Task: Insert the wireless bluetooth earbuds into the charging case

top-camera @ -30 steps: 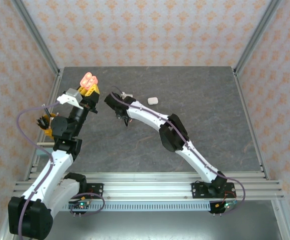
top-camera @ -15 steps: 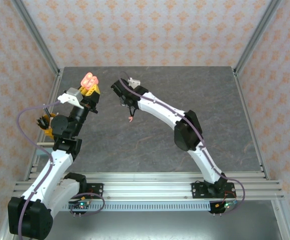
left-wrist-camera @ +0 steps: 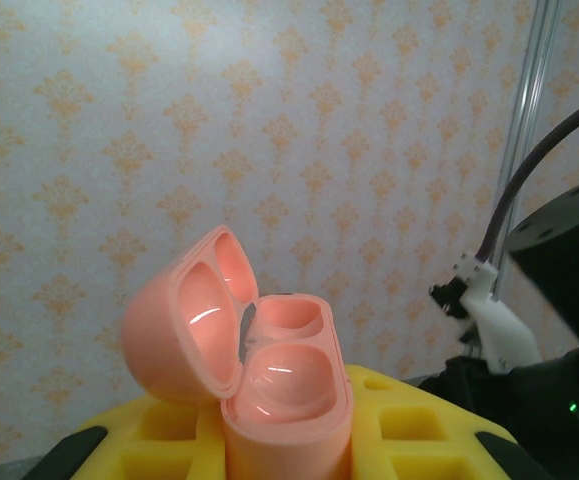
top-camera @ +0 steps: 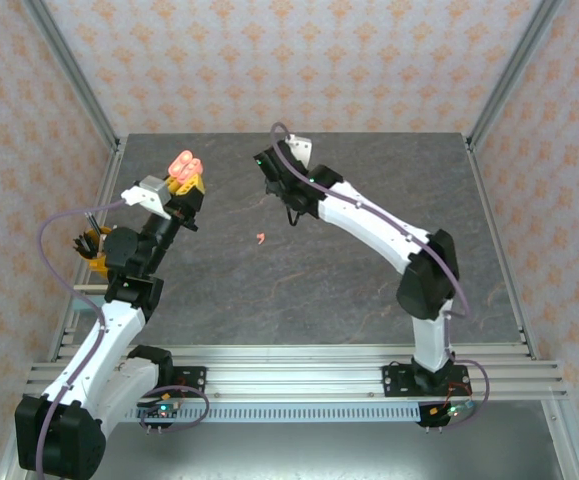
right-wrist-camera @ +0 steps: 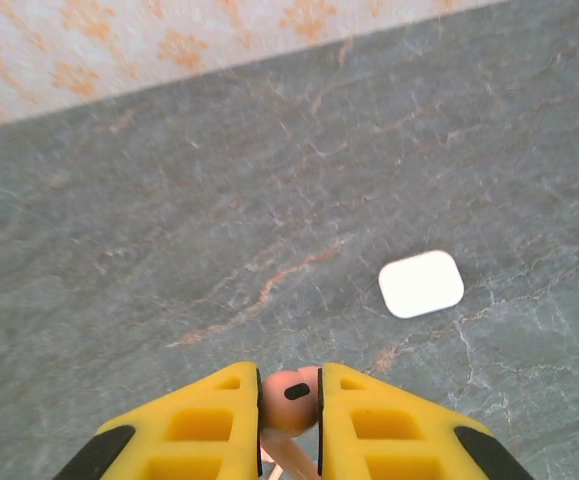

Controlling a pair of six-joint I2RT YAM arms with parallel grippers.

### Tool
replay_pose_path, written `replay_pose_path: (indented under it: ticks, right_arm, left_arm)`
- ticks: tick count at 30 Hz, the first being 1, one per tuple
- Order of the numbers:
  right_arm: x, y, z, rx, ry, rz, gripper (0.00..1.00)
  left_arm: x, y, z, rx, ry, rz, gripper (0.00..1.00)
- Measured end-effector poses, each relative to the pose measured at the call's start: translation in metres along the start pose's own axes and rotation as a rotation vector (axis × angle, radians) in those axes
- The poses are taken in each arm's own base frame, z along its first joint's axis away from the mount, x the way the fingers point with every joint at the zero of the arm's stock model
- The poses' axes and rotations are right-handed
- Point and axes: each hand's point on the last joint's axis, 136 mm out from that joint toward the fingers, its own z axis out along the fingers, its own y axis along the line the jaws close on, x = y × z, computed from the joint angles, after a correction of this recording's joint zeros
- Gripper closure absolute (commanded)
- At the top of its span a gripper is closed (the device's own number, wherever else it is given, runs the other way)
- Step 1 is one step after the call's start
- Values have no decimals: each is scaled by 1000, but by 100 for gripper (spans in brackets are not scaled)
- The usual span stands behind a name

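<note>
Mid-transfer: my right gripper (right-wrist-camera: 289, 382) is clenched on one salmon-pink earbud (right-wrist-camera: 291, 400), held above the desk (right-wrist-camera: 169, 250), while my left gripper (left-wrist-camera: 289, 445) grasps the pink charging case (left-wrist-camera: 284, 385) upright with its lid open. Next, as I judge it, the bud must cross to the left gripper and drop stem-first into a well — a fine alignment. Count: one pink case, one white case (right-wrist-camera: 421, 284) ahead-right of the right gripper, two pink earbuds — the second earbud (top-camera: 260, 238) lies on the desk between both grippers.
</note>
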Motion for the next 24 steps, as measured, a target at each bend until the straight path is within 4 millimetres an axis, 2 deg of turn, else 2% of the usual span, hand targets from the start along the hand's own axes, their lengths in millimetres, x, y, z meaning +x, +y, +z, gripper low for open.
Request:
replay_pose_path:
  ticks: [5,12,19,24]
  right_arm:
    - [-30,0,-41,-79,-81,33,83]
    - [-57,5,-85,-194,-147,78,82]
    - [-63,12,-104,-289,-155,104,82]
    - [-64,16,-116,-356,-164,127,82]
  left_arm:
    - [10,-3,2,16,34,-3,100]
    - [46,-27,19,99,139,-12,100]
    - [78,-61,44,199,217,-8,100]
    - [88,-74,61,224,236,16,100]
